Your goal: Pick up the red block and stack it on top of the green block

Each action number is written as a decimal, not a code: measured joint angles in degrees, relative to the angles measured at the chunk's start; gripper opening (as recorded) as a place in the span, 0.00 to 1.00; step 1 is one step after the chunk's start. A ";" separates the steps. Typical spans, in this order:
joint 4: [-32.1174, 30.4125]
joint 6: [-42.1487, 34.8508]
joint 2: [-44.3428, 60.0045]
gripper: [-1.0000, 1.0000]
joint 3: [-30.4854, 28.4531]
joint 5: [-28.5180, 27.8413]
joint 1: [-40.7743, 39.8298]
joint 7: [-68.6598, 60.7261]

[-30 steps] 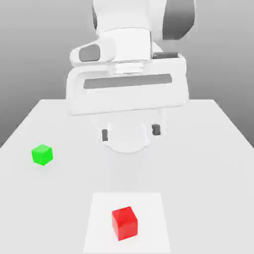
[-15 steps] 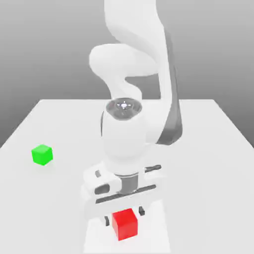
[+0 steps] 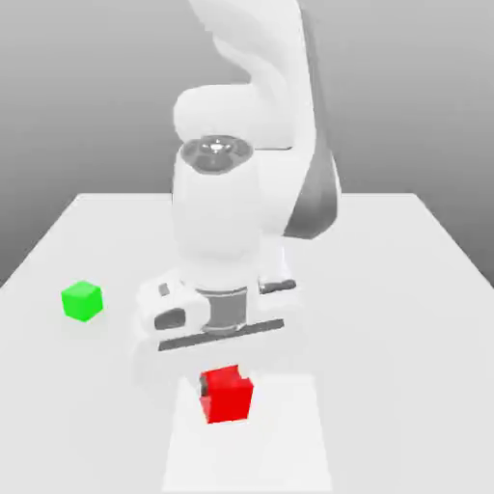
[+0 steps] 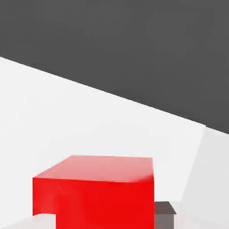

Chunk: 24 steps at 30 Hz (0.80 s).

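Observation:
My gripper [image 3: 228,388] is shut on the red block [image 3: 229,397], which hangs a little above the white patch [image 3: 280,453] at the near side of the table. In the hand view the red block [image 4: 96,190] sits large between the fingers, with one dark fingertip [image 4: 164,213] against its side. The green block [image 3: 82,301] rests on the table at the exterior view's left, well apart from the gripper and slightly farther back.
The white arm [image 3: 241,193] rises over the middle of the table [image 3: 396,289] behind the hand. The paler square patch lies near the front edge under the held block.
The hand came down from high over the table onto the red block, closed on it, then rose with it and shifted slightly towards the exterior view's left. The green block stayed put.

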 joint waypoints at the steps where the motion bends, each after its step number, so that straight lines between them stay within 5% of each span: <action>1: -0.50 -0.97 -1.72 0.00 -0.82 -1.33 -2.12 0.44; 13: -7.69 -8.03 -17.48 0.00 -11.59 -12.79 -21.17 2.48; 24: -15.90 -3.15 -19.60 0.00 -22.30 -18.35 -37.21 2.18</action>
